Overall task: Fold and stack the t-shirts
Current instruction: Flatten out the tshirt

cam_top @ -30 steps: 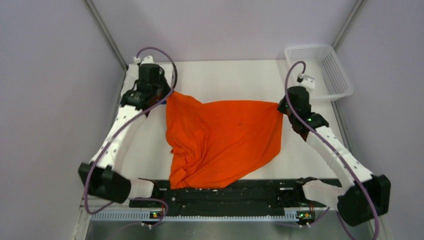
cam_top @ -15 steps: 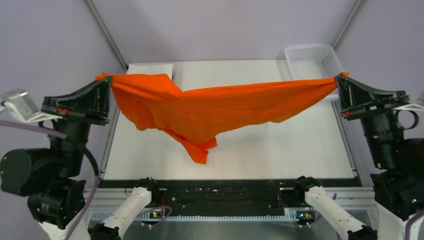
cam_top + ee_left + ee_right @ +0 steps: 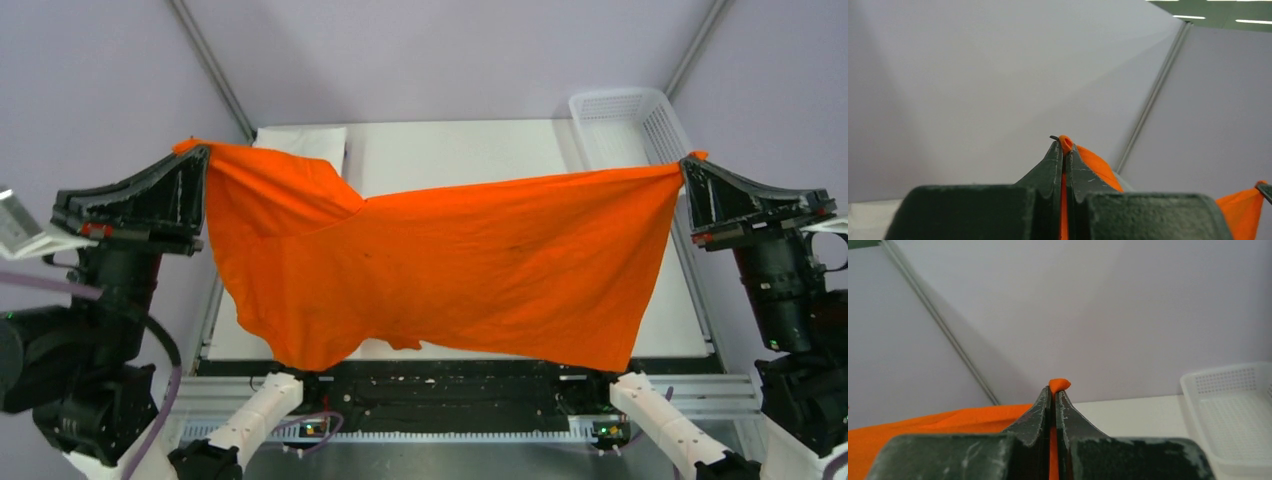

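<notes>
I hold my left gripper and right gripper raised, jaws pressed together, each pinching an upper corner of the orange shirt, which hangs spread between them above the table; beyond, a folded white shirt lies far left, a basket far right.

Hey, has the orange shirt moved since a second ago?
Yes. The orange shirt has risen off the table; it now hangs stretched between the left gripper and right gripper.
</notes>
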{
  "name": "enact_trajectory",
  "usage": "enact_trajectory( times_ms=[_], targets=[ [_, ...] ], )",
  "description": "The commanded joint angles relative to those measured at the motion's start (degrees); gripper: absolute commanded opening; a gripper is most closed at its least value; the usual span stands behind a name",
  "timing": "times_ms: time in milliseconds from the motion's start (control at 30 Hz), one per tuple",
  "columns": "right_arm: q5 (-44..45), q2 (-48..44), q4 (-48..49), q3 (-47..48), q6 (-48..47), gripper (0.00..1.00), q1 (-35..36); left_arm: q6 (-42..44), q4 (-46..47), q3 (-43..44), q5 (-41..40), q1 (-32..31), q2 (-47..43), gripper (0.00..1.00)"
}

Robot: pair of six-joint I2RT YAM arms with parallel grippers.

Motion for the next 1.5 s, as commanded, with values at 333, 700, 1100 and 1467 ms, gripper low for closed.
enact_trajectory(
  times_ms=[333,700,1100,1467],
  targets=[
    [27.7,19.8,17.2,-26.1,-0.6,0.0,-1.9,8.2,16.1,-10.4,-23.3,0.9,40.4,0.0],
    [14.5,67.3,31.4,-9.7,-4.5,0.17,-10.9,5.6,10.0,25.6,-15.3,3.6,89.8,0.34],
    [9.0,65.3,23.8,-8.8,-3.6,0.99,-10.4,1.0,13.8,14.6,-3.6,3.5,81.2,0.99],
    [4.9,31.4,13.9,-44.6,11.5,0.99,-10.3,-4.9,18.1,-28.9,-0.5,-2.5,49.2,0.99]
  ],
)
